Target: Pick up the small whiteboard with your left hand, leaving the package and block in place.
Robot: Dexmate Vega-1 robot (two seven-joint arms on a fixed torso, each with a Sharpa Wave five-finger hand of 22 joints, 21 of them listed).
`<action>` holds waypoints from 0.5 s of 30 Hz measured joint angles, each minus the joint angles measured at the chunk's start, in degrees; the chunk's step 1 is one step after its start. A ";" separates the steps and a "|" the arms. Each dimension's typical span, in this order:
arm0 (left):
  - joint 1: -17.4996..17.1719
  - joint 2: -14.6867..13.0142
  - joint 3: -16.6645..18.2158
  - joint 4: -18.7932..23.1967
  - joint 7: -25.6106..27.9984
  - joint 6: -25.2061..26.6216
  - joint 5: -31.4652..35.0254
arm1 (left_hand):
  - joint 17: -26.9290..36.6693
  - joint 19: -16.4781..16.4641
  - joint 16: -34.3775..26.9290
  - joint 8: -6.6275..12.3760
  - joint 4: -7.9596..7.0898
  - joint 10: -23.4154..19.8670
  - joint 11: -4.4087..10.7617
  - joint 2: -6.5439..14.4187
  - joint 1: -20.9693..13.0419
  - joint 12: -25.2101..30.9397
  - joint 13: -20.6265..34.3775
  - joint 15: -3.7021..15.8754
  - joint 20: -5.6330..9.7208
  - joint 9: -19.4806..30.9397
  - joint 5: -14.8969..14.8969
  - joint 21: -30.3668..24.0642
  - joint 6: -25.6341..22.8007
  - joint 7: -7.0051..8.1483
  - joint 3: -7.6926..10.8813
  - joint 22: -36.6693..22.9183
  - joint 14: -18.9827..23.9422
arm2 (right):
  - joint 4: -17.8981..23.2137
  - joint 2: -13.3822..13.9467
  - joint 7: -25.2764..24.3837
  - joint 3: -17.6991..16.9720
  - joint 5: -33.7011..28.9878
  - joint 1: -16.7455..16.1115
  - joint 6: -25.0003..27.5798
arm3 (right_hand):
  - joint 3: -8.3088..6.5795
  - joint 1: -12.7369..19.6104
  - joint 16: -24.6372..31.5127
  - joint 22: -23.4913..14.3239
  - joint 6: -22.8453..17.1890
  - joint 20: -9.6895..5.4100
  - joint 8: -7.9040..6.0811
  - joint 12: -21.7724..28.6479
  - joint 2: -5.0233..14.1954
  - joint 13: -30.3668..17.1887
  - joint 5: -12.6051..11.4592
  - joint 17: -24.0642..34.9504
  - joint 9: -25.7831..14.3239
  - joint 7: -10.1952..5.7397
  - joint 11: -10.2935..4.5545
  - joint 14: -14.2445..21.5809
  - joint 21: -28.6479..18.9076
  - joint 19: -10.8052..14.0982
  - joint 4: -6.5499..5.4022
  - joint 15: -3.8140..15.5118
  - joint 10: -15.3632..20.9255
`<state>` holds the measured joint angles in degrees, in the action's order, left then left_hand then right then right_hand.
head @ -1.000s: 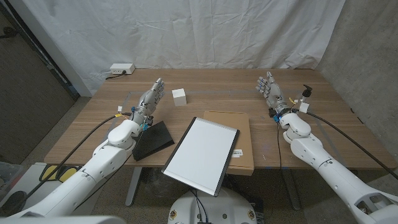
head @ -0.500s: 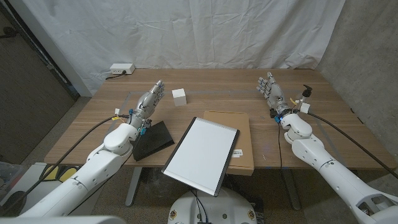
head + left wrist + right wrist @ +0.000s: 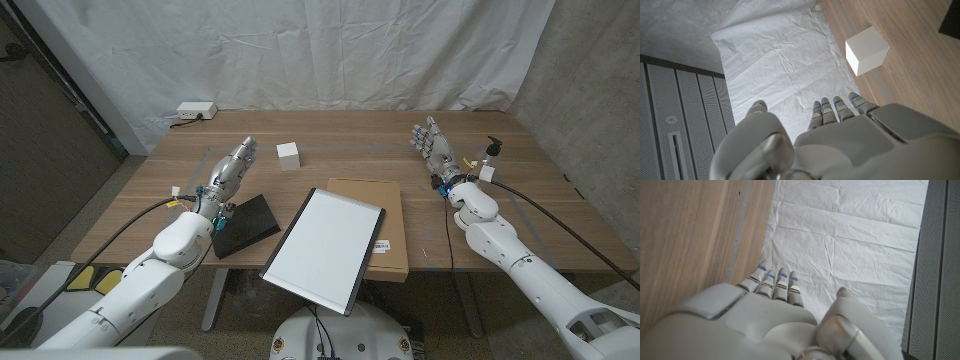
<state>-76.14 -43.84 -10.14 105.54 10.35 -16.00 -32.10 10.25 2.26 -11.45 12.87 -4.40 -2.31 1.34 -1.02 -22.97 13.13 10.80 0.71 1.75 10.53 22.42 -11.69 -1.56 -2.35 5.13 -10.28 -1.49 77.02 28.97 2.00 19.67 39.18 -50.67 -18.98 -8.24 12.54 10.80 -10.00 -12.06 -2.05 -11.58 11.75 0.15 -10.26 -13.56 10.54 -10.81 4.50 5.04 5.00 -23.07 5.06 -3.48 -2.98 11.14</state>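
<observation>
The small whiteboard point(image 3: 325, 248) lies tilted at the table's front, its near corner past the edge and its far side on a flat brown package point(image 3: 388, 208). A white block point(image 3: 289, 154) stands farther back; it is also seen ahead of the fingers in the left wrist view point(image 3: 867, 50). My left hand point(image 3: 228, 172) hovers left of the whiteboard, fingers stretched out and apart, holding nothing point(image 3: 840, 135). My right hand point(image 3: 436, 150) stands on the right with fingers spread and nothing in it point(image 3: 765, 315).
A black flat object point(image 3: 245, 224) lies just near my left hand, between it and the whiteboard. A small pump bottle point(image 3: 490, 155) stands right of my right hand. A white power strip point(image 3: 196, 110) sits at the far left edge.
My left hand has drawn back toward the near left, away from the white block. The right hand and the objects have stayed put.
</observation>
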 measured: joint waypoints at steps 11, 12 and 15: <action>-4.79 -0.86 2.62 4.08 2.89 1.74 2.27 | 0.00 0.00 0.26 0.00 0.24 -0.19 0.23 0.28 -0.74 -0.21 0.00 0.00 0.00 0.00 0.00 0.00 -0.30 0.31 0.25 0.15 0.00 | -0.19 -0.32 -0.02 0.27 -0.21 0.29 -0.01 | 0.00 0.17 0.00 0.00 0.31 0.00 0.00 0.00 0.17 0.00 0.00 0.00 0.01 0.32 -0.01 0.00 0.45 0.00 0.00 0.00 0.00; -5.17 -0.92 2.83 4.42 2.92 1.92 2.37 | 0.00 0.00 0.26 0.00 0.24 -0.07 0.34 0.28 -0.74 -0.22 0.00 0.13 0.00 0.00 0.00 0.00 -0.30 0.31 0.25 0.15 -0.13 | -0.18 -0.32 -0.03 0.27 -0.21 0.28 -0.01 | 0.00 0.17 0.00 0.00 0.31 0.00 0.00 0.00 0.17 0.00 0.00 0.00 0.01 0.32 -0.01 0.00 0.45 0.00 0.00 0.00 0.00; -6.08 -1.02 3.28 5.22 2.98 2.23 2.61 | 0.00 0.00 0.26 -0.24 0.24 0.01 0.43 0.28 -0.74 -0.44 -0.01 0.21 0.00 0.00 -0.33 0.00 -0.09 0.53 0.25 0.15 -0.21 | -0.09 -0.32 -0.09 0.27 -0.22 0.23 -0.02 | -0.23 0.17 0.00 0.00 0.31 0.00 0.00 0.00 0.17 0.00 0.00 -0.01 0.01 0.32 -0.01 0.00 0.44 0.00 0.23 0.00 0.01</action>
<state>-82.22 -44.85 -6.87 110.77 13.33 -13.77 -29.49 10.25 2.26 -11.19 12.63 -4.16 -2.29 1.77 -0.75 -23.72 12.69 10.79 0.92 1.75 10.52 22.08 -11.69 -1.64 -1.83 5.38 -10.12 -1.70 76.93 28.65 1.91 19.94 38.96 -50.44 -18.99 -8.47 12.71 10.80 -10.00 -11.75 -2.05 -11.58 11.75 0.32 -10.26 -13.56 10.53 -10.80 4.82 5.03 5.00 -22.62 5.06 -3.26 -2.98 11.15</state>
